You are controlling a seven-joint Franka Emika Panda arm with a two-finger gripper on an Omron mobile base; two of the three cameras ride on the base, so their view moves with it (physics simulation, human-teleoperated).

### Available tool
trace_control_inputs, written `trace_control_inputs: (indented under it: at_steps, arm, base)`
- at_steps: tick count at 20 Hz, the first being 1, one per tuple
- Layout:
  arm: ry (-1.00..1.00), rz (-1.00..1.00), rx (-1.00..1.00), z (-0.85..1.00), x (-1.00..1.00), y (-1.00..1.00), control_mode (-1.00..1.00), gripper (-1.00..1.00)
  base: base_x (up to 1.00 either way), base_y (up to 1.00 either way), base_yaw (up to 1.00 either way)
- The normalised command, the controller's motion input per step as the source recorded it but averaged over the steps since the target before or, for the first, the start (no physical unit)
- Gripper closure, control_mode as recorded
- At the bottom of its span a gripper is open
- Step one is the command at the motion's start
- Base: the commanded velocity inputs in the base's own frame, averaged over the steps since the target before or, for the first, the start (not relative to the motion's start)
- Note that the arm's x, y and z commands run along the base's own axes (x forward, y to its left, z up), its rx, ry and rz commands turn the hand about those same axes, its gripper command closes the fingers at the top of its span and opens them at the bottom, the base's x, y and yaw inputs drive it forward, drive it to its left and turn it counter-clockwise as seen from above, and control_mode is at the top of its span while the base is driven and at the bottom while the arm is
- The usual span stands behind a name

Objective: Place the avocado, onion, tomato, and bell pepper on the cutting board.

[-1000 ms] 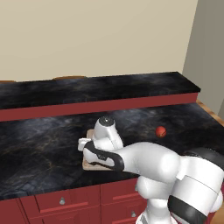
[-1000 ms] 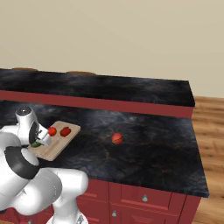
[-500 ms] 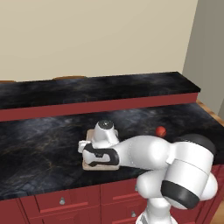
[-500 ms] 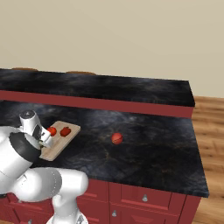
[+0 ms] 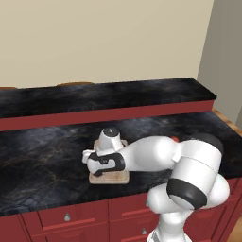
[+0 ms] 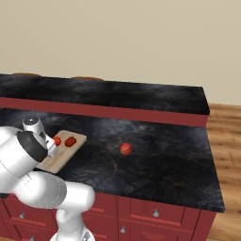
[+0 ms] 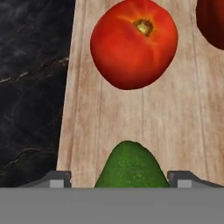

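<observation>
**Avocado on the board, onion out on the counter**

Where my hand view looks down, the avocado lies on the cutting board between my parted fingertips, which stand clear of it; the tomato sits beyond, the bell pepper at the corner. From the right base view, the onion rests well apart on the dark counter. My arm bends low over the board, gripper pointing down.

Cutting board on counter: holds avocado, tomato, bell pepper. Onion on counter, right of board, apart.
</observation>
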Motion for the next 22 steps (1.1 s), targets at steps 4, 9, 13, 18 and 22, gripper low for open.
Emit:
trace_control_inputs:
  at_steps: [4,9,13,18,22]
  arm:
    - [0.0,0.0,0.0,0.02,0.0,-0.04,-1.0,-1.0]
    - [-0.01,0.0,0.0,0.24,0.0,-0.14,-1.0,-1.0]
    - [-0.1,0.0,0.0,0.45,-0.13,-0.25,-1.0,-1.0]
    - [-0.16,0.0,0.0,0.59,-0.36,-0.36,-1.0,-1.0]
    - [-0.18,0.0,0.0,0.58,-0.53,-0.54,-1.0,-1.0]
  base:
    - [0.0,0.0,0.0]
    - [0.0,0.0,0.0]
    - [0.0,0.0,0.0]
    - [0.0,0.0,0.0]
    - [0.0,0.0,0.0]
